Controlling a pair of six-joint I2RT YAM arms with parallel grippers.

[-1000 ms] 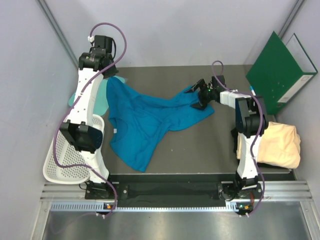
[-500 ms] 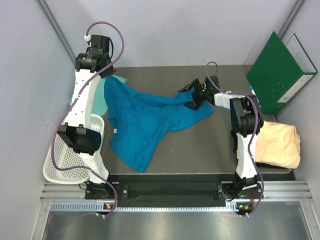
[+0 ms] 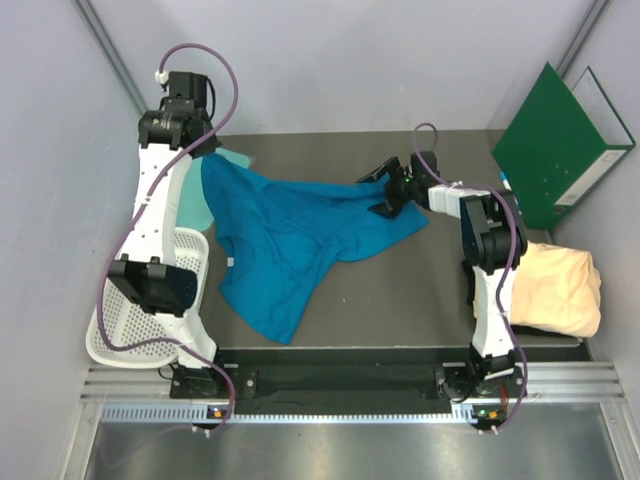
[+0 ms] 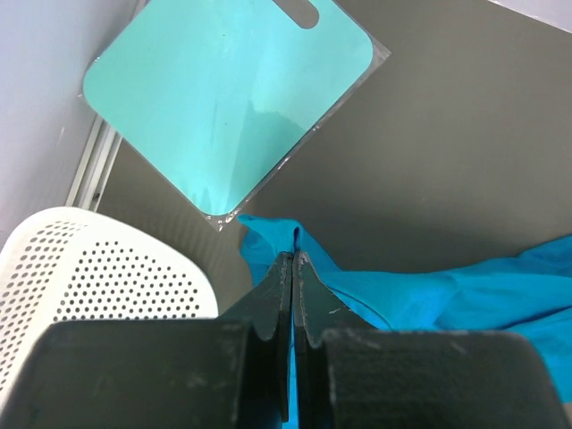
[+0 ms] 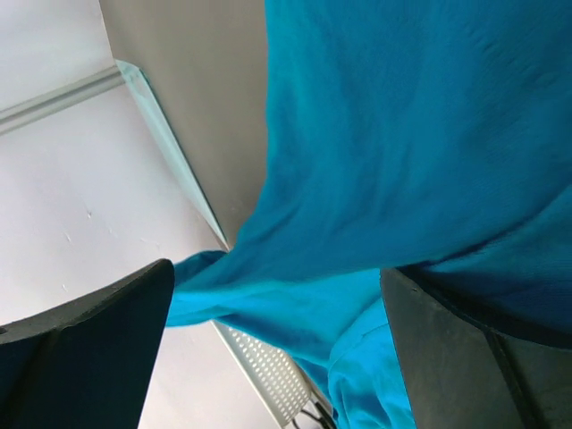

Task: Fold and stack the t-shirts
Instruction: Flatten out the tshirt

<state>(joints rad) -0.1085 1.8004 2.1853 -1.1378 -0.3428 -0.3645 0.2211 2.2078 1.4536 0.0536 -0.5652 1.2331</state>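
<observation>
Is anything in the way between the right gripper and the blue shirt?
Nothing visible. The right gripper is open, with a fold of the blue shirt lying between its fingers and no other object between them.

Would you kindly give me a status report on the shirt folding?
Left gripper shut on blue t-shirt corner. Right gripper open, astride its right end. Cream t-shirt bundled at right. Teal board beside the left pinch.

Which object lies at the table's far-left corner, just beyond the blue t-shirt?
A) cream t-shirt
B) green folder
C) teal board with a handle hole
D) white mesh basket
C: the left wrist view shows the teal board just past a corner of the blue t-shirt.
</observation>
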